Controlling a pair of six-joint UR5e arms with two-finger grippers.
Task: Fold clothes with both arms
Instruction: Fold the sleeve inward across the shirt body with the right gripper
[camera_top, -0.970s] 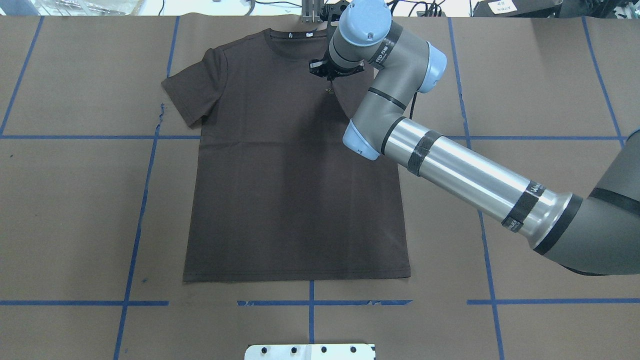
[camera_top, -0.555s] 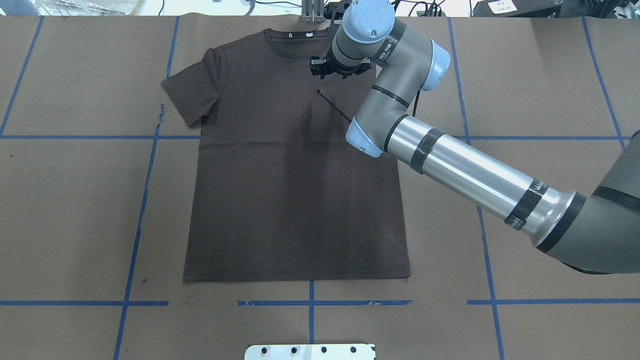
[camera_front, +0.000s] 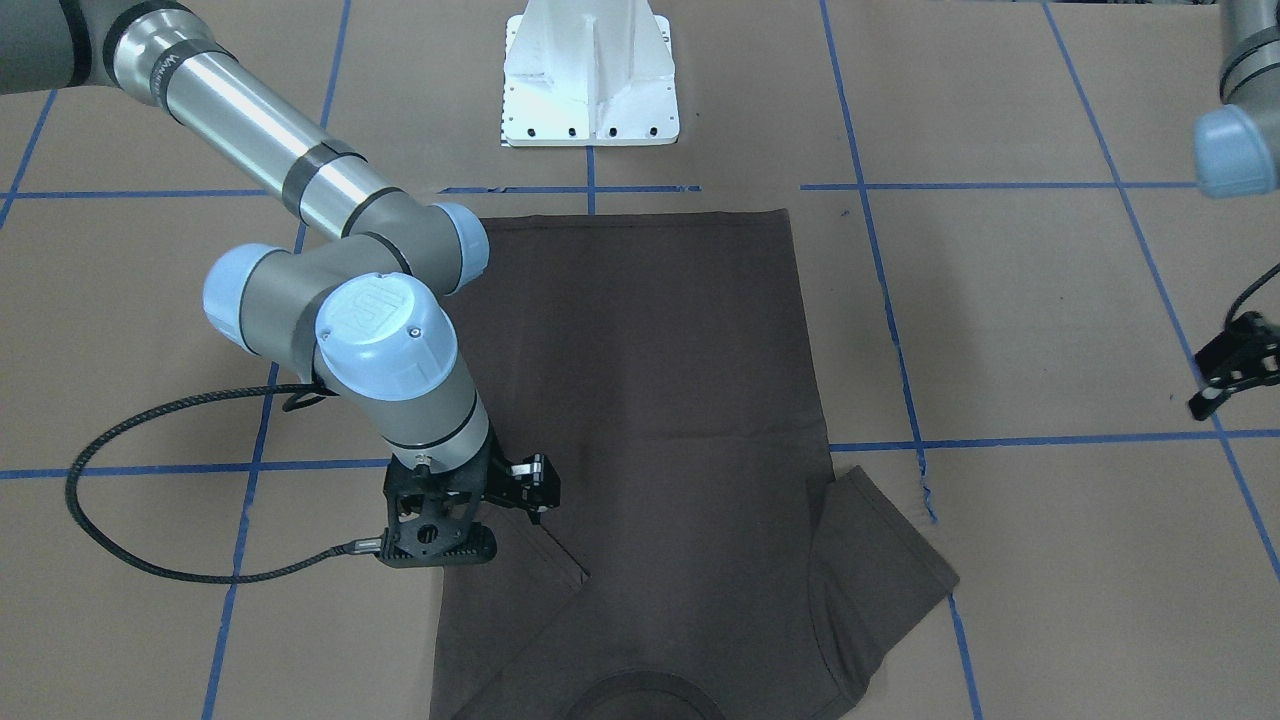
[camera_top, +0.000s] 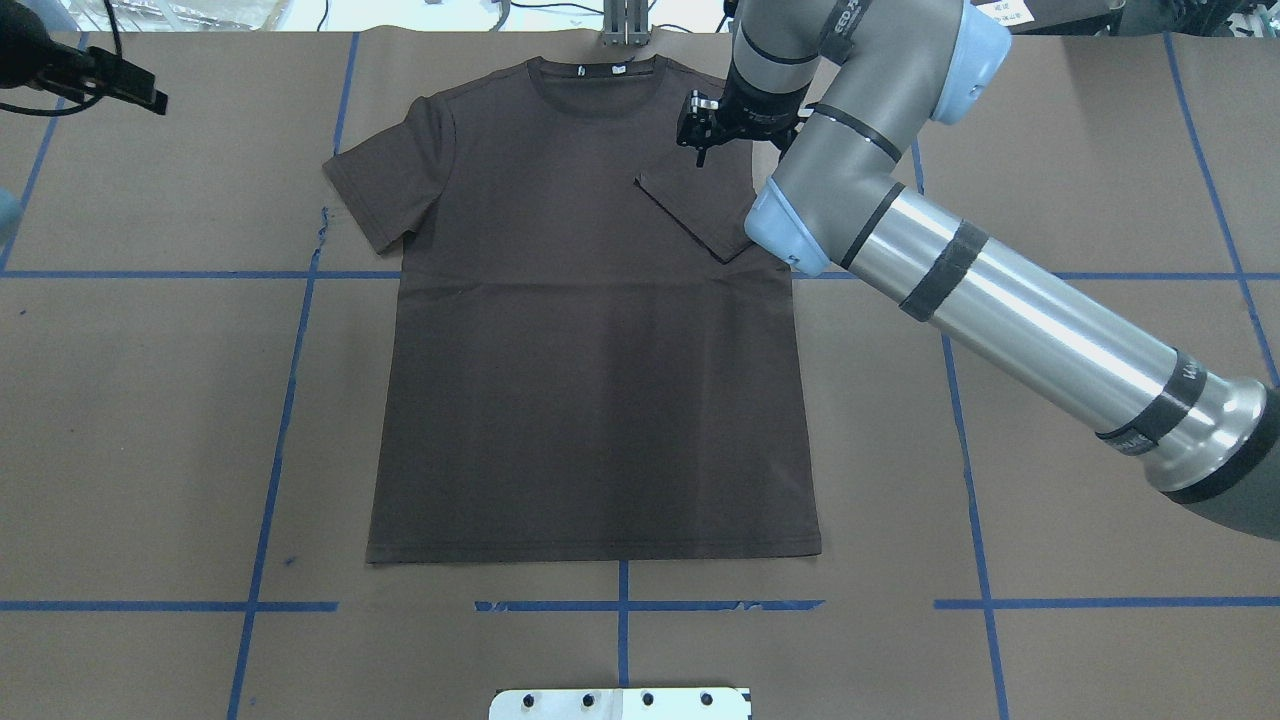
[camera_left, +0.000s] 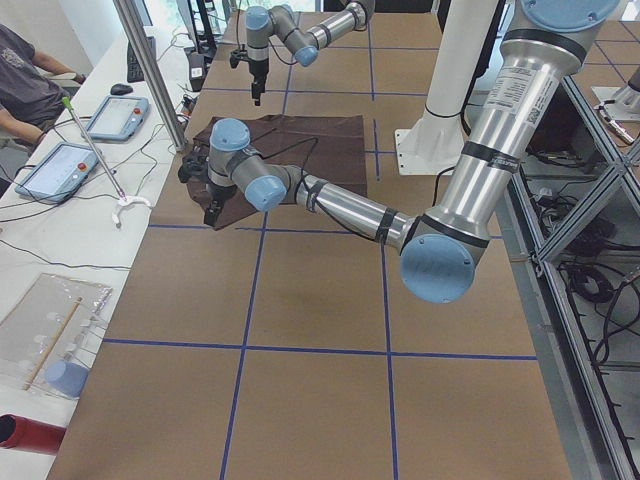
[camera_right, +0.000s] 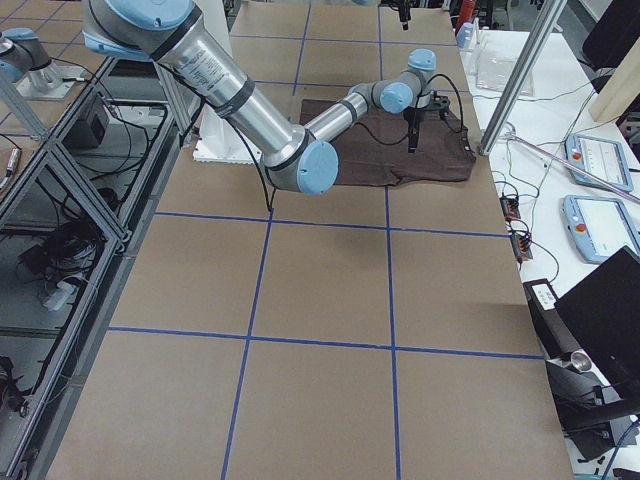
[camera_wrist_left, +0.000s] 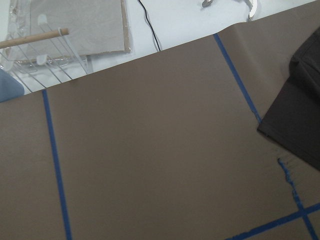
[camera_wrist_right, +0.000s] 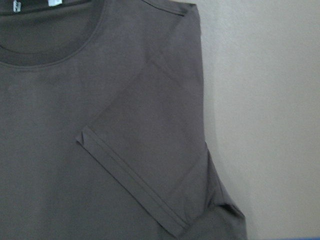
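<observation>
The dark brown T-shirt (camera_top: 590, 380) lies flat on the table, collar at the far edge. Its right sleeve (camera_top: 700, 205) is folded inward onto the chest, hem edge showing (camera_wrist_right: 150, 160). The other sleeve (camera_top: 390, 180) is spread out flat. My right gripper (camera_top: 700, 140) hovers over the right shoulder, just beyond the folded sleeve, open and holding nothing (camera_front: 455, 545). My left gripper (camera_top: 140, 95) is off the shirt, above bare table at the far left, and looks open (camera_front: 1215, 395). The left wrist view catches only the spread sleeve's corner (camera_wrist_left: 300, 115).
The white pedestal base (camera_front: 590, 90) stands at the near table edge. Blue tape lines (camera_top: 290, 400) grid the brown table cover. Beyond the far edge there are tablets (camera_left: 105, 115), a metal pole (camera_left: 150, 70) and a seated person (camera_left: 25, 80).
My right gripper let go of the right sleeve, which now lies folded on the chest, and moved right toward the shoulder. The left gripper came into view at the far left.
</observation>
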